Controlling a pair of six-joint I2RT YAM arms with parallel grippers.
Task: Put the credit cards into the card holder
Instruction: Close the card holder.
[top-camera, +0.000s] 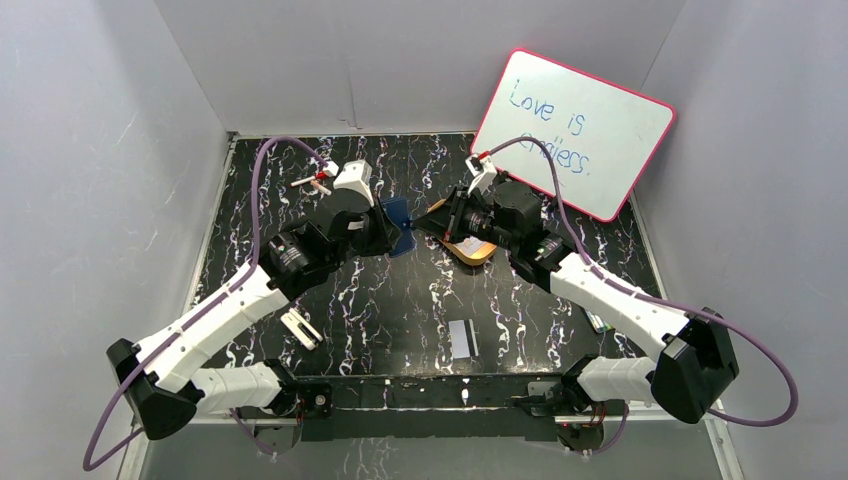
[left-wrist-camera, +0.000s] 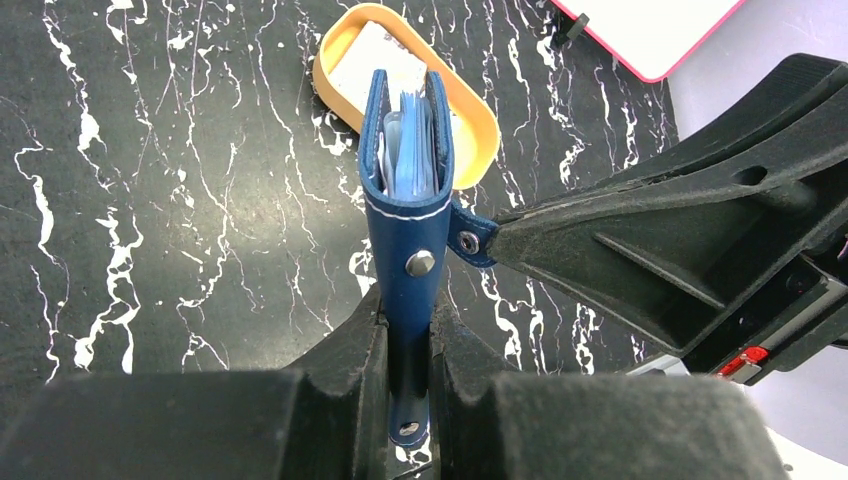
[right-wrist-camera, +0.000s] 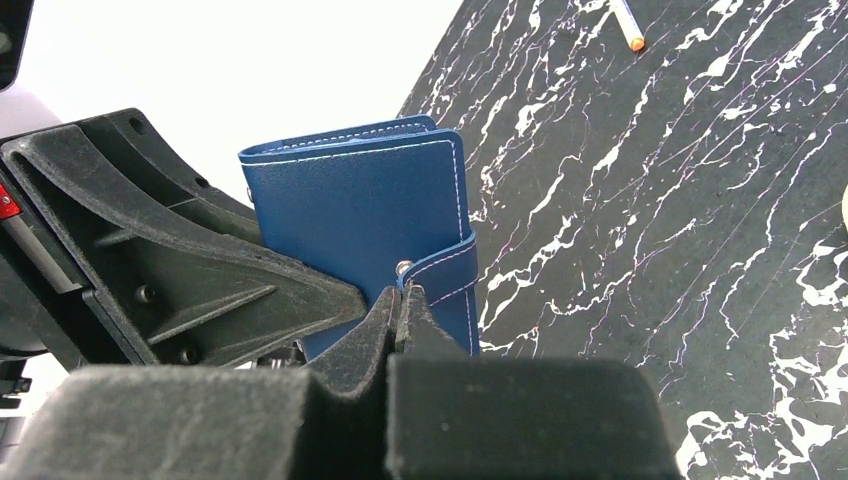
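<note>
The navy-blue card holder (top-camera: 399, 226) hangs above the table, folded, between the two arms. My left gripper (left-wrist-camera: 408, 345) is shut on its spine end, so it stands edge-up with the lighter blue pockets (left-wrist-camera: 408, 150) showing. My right gripper (right-wrist-camera: 405, 296) is shut on the holder's snap tab (left-wrist-camera: 470, 240), at the side of the card holder (right-wrist-camera: 360, 205). One credit card (top-camera: 460, 338), pale with a dark stripe, lies flat near the table's front edge, apart from both grippers.
An oval golden-orange tin (left-wrist-camera: 478, 125) with something pale inside sits under my right gripper, right of centre (top-camera: 472, 252). A pink-rimmed whiteboard (top-camera: 575, 130) leans at the back right. Marker pens lie at the front left (top-camera: 300, 328), back left (top-camera: 318, 181) and right (top-camera: 598, 322).
</note>
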